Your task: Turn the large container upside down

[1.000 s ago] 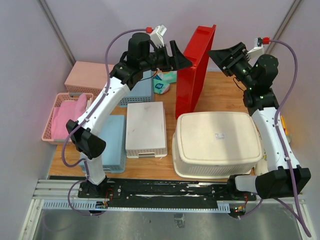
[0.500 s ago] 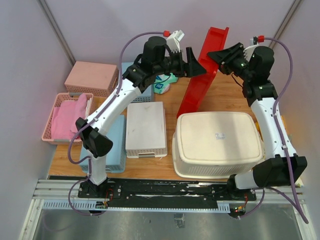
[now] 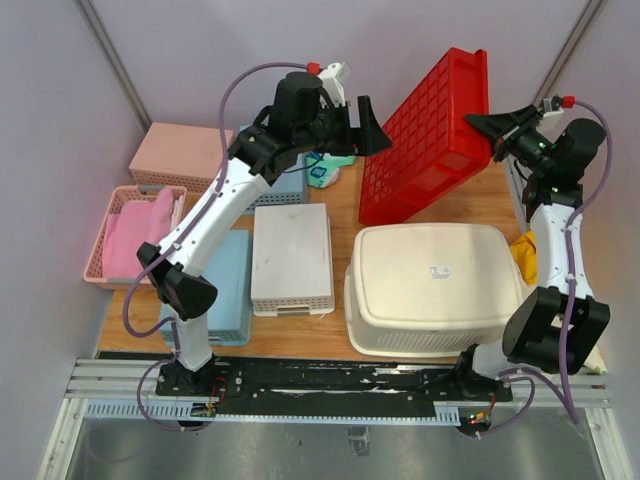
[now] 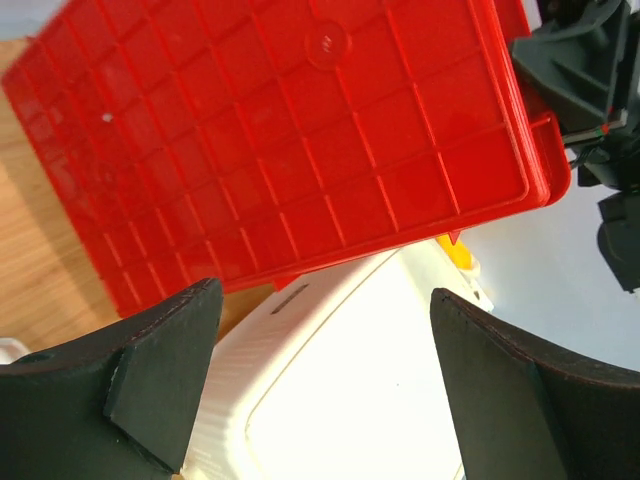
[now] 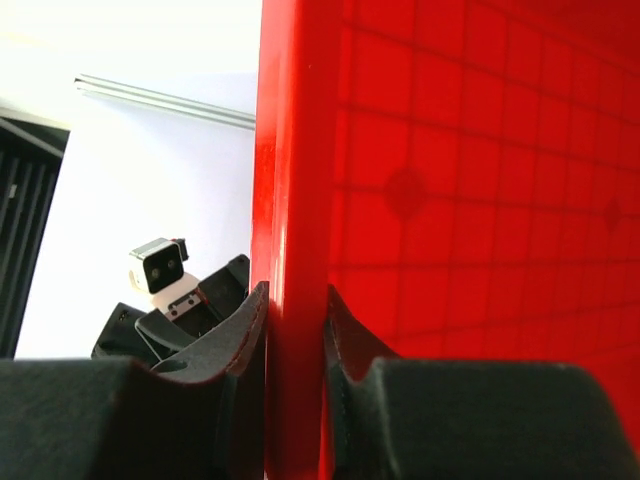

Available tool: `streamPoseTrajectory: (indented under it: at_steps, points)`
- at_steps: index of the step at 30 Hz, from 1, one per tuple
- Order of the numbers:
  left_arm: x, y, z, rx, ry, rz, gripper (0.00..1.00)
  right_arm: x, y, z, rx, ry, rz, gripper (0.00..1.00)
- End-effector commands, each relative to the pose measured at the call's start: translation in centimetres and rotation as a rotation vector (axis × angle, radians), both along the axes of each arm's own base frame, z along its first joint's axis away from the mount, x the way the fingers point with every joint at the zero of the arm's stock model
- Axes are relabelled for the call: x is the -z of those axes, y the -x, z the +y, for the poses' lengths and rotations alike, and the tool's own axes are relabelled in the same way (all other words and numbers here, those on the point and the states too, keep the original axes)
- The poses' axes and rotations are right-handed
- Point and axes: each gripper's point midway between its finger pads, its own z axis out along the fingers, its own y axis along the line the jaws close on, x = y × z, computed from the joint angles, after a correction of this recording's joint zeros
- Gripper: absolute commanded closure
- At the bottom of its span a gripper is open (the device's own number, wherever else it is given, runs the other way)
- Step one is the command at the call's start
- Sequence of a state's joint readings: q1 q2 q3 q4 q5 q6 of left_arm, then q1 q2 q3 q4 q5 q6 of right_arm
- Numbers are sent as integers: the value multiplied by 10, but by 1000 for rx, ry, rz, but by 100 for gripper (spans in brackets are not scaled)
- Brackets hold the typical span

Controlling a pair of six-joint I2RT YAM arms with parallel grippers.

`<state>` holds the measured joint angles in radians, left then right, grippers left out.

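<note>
Upper centre, the left gripper [image 3: 375, 128] hangs with its jaws spread wide, holding nothing. Right of it the large red container [image 3: 430, 140] leans tilted. Below that sits a cream box. Upper right, the right gripper [image 3: 487, 130] pinches the container's edge.

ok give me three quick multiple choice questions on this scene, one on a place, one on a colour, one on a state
1. Where does the cream box sit?
A. far left
B. front right
C. far back

2. What colour is the large container in the right gripper?
A. blue
B. red
C. pink

3. How is the left gripper?
A. open, holding nothing
B. shut on the large container
C. shut on the cream box

Answers:
1 B, it lies near right in the top view.
2 B, the gridded container is red.
3 A, its fingers stand wide apart in the left wrist view.
</note>
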<state>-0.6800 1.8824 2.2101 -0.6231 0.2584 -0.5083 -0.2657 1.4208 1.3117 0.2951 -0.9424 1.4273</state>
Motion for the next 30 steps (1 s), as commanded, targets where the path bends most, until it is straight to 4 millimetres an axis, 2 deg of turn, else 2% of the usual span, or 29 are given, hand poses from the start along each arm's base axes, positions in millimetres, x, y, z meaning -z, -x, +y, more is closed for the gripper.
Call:
streamPoseTrajectory:
  at_steps: [1,6,13,15,16,19,21,26,30]
  points:
    - [-47,9,37,-77,39,-99,11,41,12,-5,-161,38,0,100]
    - [-51,10,57,-112,48,-108,10,66,0,-18,-170,-48,85,97]
    - [-45,11,60,-113,49,-93,10,118,-15,-24,-161,-87,236,93]
    - [-43,13,60,-109,51,-88,10,125,-15,-25,-151,-68,246,84]
    - [-43,14,60,-110,53,-87,10,130,-15,-26,-143,-57,275,73]
    - [-42,17,62,-111,54,-84,10,141,-12,-36,-86,70,304,43]
    - [-41,19,65,-115,52,-83,9,145,-9,-47,-29,181,339,34]
    - [-43,24,71,-127,53,-87,8,167,2,-84,105,492,499,32]
    - [-44,29,75,-134,56,-87,7,192,26,-133,226,783,708,31]
